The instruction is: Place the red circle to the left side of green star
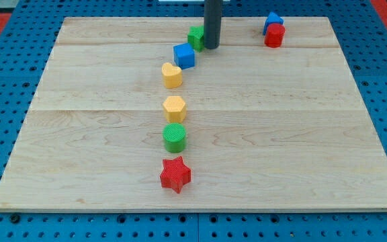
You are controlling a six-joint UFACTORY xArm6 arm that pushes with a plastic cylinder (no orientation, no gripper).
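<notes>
Hiding part of the green block (195,36), my tip (211,47) carries no claw.

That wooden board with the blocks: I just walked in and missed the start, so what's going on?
A dark rod is pushing blocks around the board. My tip sits at the view's top, right beside the green block, whose shape is partly hidden. The red block, meant to go left of it, sits far to the view's right against a blue block, untouched.
</notes>
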